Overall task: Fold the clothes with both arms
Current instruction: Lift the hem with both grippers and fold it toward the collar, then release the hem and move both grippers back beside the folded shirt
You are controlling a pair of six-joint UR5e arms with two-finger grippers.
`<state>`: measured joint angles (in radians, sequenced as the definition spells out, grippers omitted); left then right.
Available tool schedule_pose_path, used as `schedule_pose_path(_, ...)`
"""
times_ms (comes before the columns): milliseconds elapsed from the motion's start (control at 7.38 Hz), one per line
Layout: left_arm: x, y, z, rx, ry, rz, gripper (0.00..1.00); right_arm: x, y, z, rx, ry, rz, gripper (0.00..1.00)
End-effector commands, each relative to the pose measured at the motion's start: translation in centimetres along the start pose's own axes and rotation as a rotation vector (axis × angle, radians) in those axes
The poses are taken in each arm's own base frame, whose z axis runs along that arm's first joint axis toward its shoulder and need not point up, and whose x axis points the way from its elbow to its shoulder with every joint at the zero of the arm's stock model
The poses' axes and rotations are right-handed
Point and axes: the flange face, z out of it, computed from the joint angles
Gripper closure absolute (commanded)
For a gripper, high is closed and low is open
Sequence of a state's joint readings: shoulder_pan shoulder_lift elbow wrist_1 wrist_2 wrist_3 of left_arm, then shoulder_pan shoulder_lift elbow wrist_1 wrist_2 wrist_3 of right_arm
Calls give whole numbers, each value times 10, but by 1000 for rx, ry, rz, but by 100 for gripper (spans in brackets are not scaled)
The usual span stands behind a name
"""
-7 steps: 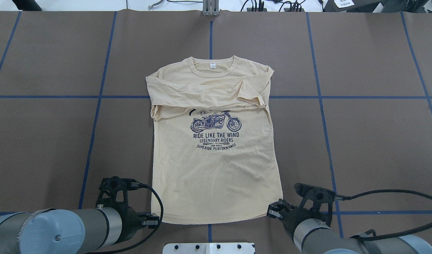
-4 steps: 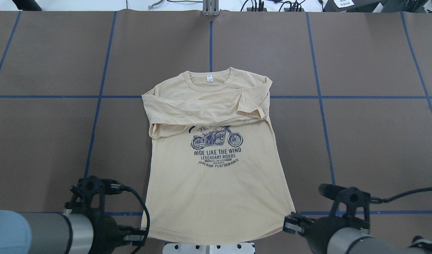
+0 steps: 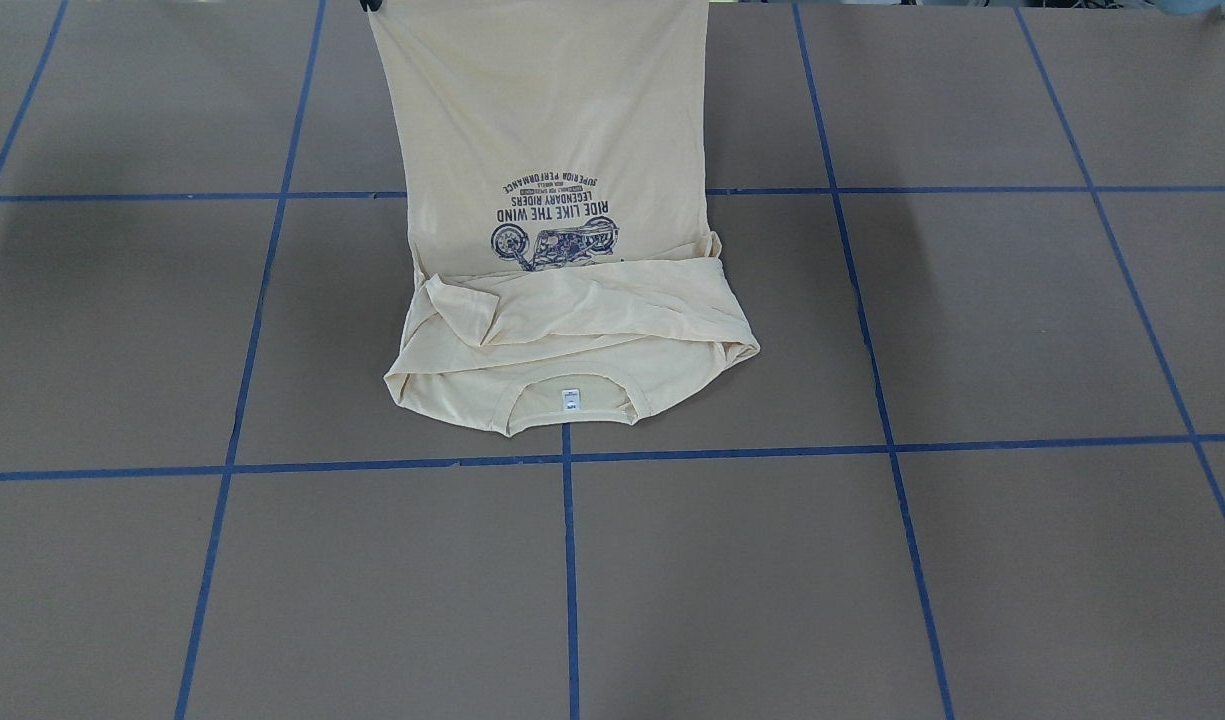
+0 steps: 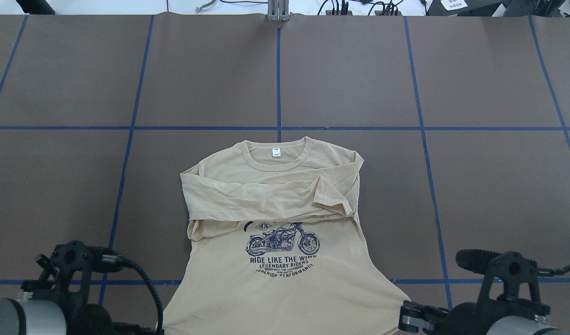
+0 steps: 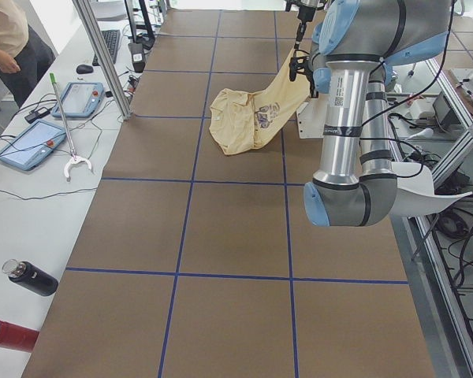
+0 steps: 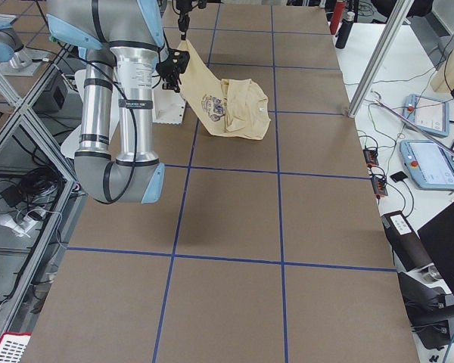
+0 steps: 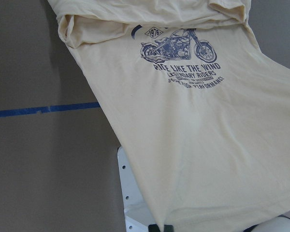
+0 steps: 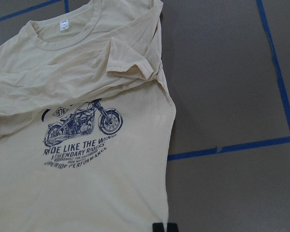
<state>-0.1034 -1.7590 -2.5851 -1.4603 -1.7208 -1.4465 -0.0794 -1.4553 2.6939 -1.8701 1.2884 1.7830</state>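
Note:
The clothes are one cream-yellow shirt [image 4: 275, 204] with a navy motorcycle print, its sleeves folded across the chest. Collar and white neck label [image 4: 276, 152] lie on the table. The hem is raised off the surface and stretched toward the robot's side. My left gripper [image 7: 168, 228] is shut on the hem's left corner, at the bottom edge of the left wrist view. My right gripper [image 8: 163, 227] pinches the right corner and also shows in the overhead view [image 4: 412, 321]. In the front-facing view the shirt [image 3: 562, 300] slopes up to the top edge.
Brown table cover with a blue tape grid [image 4: 278, 70]. The white pedestal plate [image 7: 130, 193] sits under the lifted hem. Beside the table's far side are tablets [image 5: 31, 142], bottles [image 5: 27, 277] and a person [image 5: 4, 35]. A metal post [image 4: 278, 11] stands at the far edge.
Both grippers have pulled back toward the robot and outward. The shirt slid with them; its collar crossed the blue line to the near side and the hem left the table.

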Motion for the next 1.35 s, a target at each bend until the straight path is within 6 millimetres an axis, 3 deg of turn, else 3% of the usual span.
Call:
schedule_pose_path(0, 7, -66, 75, 98, -132, -27, 100, -61, -48, 85, 164, 69, -30, 100)
schedule_pose_path(135, 6, -111, 102, 176, -200, -12, 100, -75, -93, 115, 224, 83, -23, 100)
schedule_pose_path(271, -3, -150, 95, 238, -233, 5, 100, -72, -137, 125, 234, 55, -5, 100)
schedule_pose_path(406, -11, -174, 72, 288, -235, 9, 100, -64, -176, 114, 248, 50, 19, 100)
schedule_pose_path(677, -21, -204, 50, 345, -250, 23, 100, -62, -214, 108, 278, 66, 13, 100)
schedule_pose_path(813, -28, -218, 53, 355, -273, 31, 100, -63, -225, 138, 278, 123, 13, 100)
schedule_pose_path(948, -37, -235, 83, 352, -291, 25, 100, -71, -238, 179, 283, 139, 16, 100)
schedule_pose_path(1219, -61, -285, 165, 393, -311, 31, 100, -48, -264, 262, 303, 122, 21, 100)
